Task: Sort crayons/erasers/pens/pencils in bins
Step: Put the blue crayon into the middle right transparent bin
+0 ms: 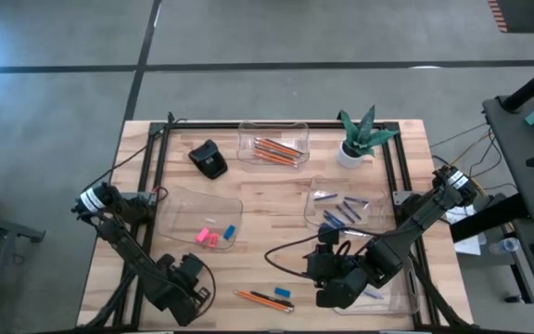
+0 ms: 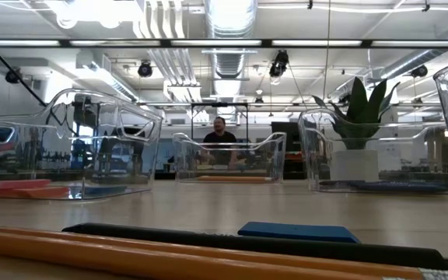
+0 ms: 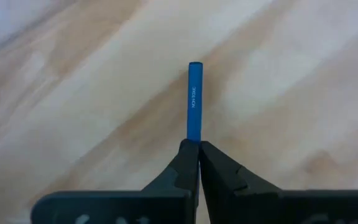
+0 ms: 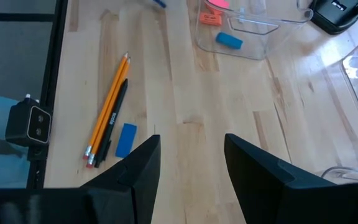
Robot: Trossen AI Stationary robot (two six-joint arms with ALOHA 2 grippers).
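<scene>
My left gripper (image 1: 191, 283) (image 3: 197, 146) stands at the table's near left, pointing down and shut on a blue crayon (image 3: 194, 102). My right gripper (image 4: 191, 155) (image 1: 330, 278) hangs open over the near middle, holding nothing. On the table before it lie two orange pencils (image 4: 107, 109) (image 1: 260, 299), a black pen (image 4: 114, 121) and a blue eraser (image 4: 126, 140) (image 1: 283, 292). Pink and blue erasers lie in the left bin (image 1: 207, 223). More pencils lie in the far bin (image 1: 273, 144), and dark and blue sticks lie in the right bin (image 1: 346, 209). My left gripper pinches one end of the blue crayon (image 3: 193, 138) between its two fingertips (image 3: 182, 163). It comes from above, pointing down. The rest of the crayon sticks out past the fingertips over the wood. Whether its free end touches the table I cannot tell.
A black lump-shaped object (image 1: 209, 158) and a potted plant (image 1: 360, 139) stand at the far side. A fourth clear bin (image 1: 392, 292) sits near right, under my right arm. Black frame rails (image 1: 151, 167) run along the table's sides. A person (image 2: 220, 140) sits beyond the table.
</scene>
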